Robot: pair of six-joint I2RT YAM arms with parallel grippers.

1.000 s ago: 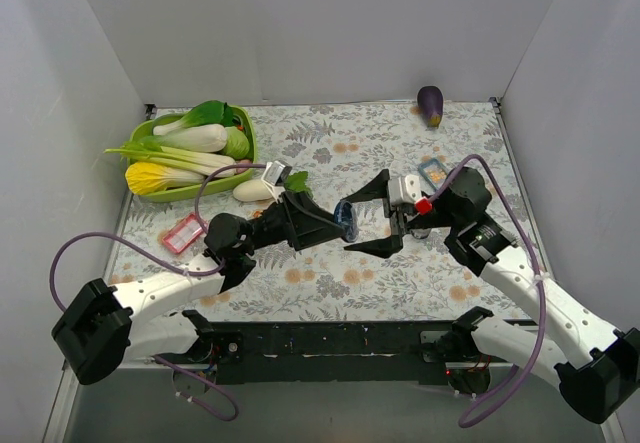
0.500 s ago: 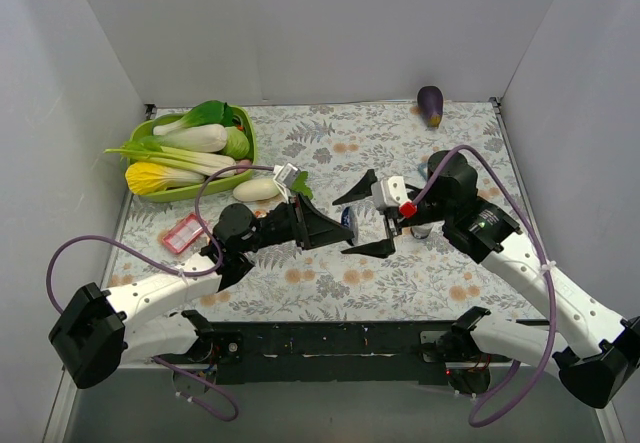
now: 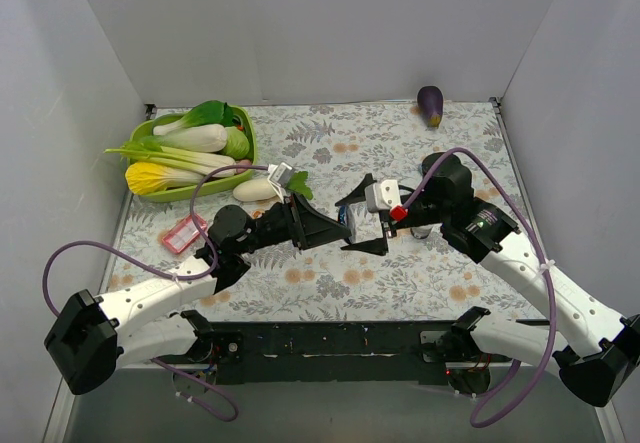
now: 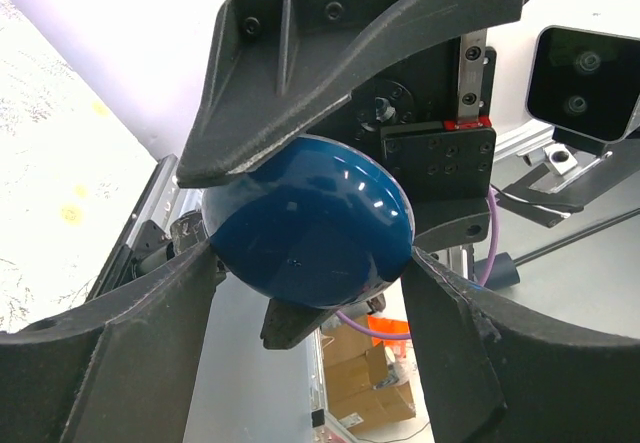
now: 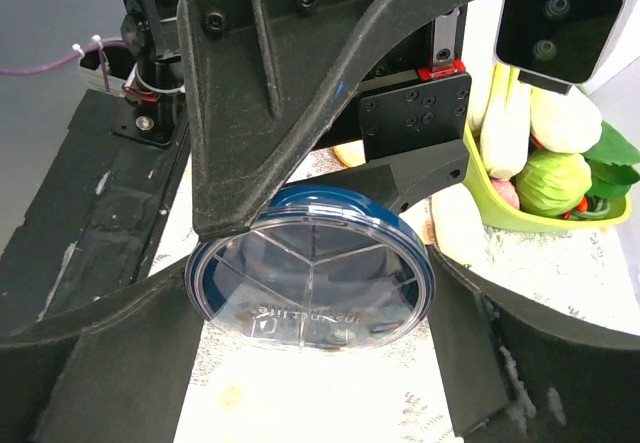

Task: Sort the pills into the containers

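- The round blue container [image 3: 346, 220] was held off the table [image 3: 330, 143], near its middle, between the 2 arms.
- The left gripper [image 3: 338, 227] was clamped on the container. In the left wrist view its 2 fingers [image 4: 150, 343] were pressed against opposite sides of the blue domed underside.
- The right gripper [image 3: 352, 225] was set around the same container from the opposite side, with its jaws apart.
- In the right wrist view the right fingers [image 5: 130, 363] were seen just beside the rim of the clear lid [image 5: 310, 283]. Whether they were pressed on the rim or only beside it could not be told.
- The lid was turned toward the right wrist camera, and wedge-shaped compartments were visible through it.
- The pink tray [image 3: 183, 233] was laid flat near the left edge of the table, well apart from both grippers.
- The green basket [image 3: 150, 128] was placed at the far left corner and was filled with leafy vegetables [image 3: 195, 138].
- A white oblong vegetable [image 3: 255, 190] was laid just beside the basket, at its near right.
- An eggplant [image 3: 431, 105] was laid at the far edge, to the right.
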